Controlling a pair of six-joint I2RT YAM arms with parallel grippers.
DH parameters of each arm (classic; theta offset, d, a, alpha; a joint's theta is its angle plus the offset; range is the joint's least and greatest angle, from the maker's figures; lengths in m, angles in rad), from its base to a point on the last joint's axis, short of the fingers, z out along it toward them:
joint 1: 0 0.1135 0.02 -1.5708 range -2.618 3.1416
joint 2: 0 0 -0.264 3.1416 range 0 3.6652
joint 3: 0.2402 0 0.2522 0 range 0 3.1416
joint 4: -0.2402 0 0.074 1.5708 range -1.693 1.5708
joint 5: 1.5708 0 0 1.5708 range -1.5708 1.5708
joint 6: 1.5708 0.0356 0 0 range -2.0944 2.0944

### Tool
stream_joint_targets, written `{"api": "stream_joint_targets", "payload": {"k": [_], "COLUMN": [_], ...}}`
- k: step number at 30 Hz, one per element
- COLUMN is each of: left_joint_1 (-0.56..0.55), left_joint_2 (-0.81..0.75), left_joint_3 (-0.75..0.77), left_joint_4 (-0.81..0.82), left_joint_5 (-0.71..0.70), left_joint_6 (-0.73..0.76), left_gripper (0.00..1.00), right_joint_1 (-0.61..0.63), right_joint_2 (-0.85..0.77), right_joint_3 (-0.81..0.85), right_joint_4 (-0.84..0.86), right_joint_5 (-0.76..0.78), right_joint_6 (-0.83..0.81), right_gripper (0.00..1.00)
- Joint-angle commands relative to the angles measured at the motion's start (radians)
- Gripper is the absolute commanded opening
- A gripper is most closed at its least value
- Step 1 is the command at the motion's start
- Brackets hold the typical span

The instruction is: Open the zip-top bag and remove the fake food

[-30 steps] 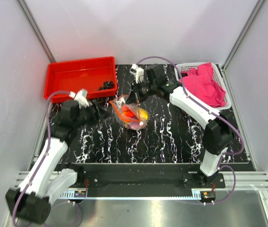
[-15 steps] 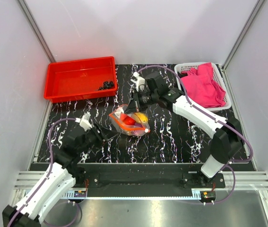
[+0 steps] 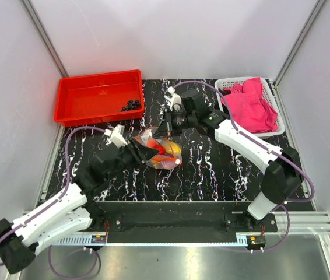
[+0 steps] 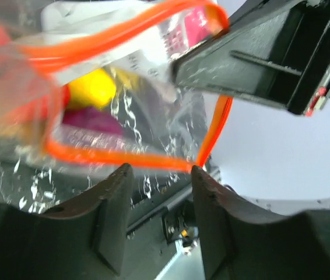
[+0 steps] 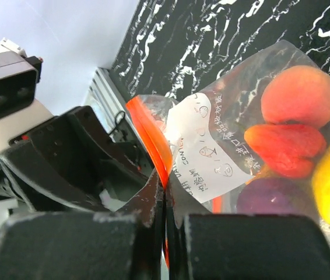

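The zip-top bag (image 3: 164, 156) lies mid-table, clear with an orange-red zip strip (image 4: 124, 156). The fake food shows through it: an orange peach (image 5: 299, 96), a red piece (image 5: 284, 149), a purple one (image 5: 273, 199) and a yellow fruit (image 4: 92, 87). My right gripper (image 3: 166, 132) comes from behind and is shut on one lip of the strip (image 5: 153, 140); its fingertips (image 5: 164, 185) pinch it flat. My left gripper (image 3: 146, 153) reaches in from the left. Its jaws (image 4: 159, 174) stand apart just below the other lip, with nothing between them.
A red tray (image 3: 72, 100) with small dark pieces (image 3: 132, 105) sits at the back left. A white basket (image 3: 226, 83) with a pink cloth (image 3: 253, 105) sits at the back right. Walls close in on both sides.
My left arm pulled back, then swung right to the bag's mouth, its jaws narrowing. The right gripper kept its hold and the bag shifted slightly.
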Motion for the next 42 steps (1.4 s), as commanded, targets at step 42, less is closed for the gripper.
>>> {"api": "stream_joint_targets", "payload": {"k": [42], "left_joint_1": [-0.056], "left_joint_2": [0.444], "left_joint_3": [0.189], "left_joint_4": [-0.097], "left_joint_5": [0.053], "left_joint_6": [0.335], "left_gripper": [0.70], "right_joint_1": [0.009], "right_joint_2": [-0.116], "right_joint_3": [-0.136], "right_joint_4": [0.069], "right_joint_5": [-0.042], "right_joint_6": [0.038], "right_gripper": [0.00]}}
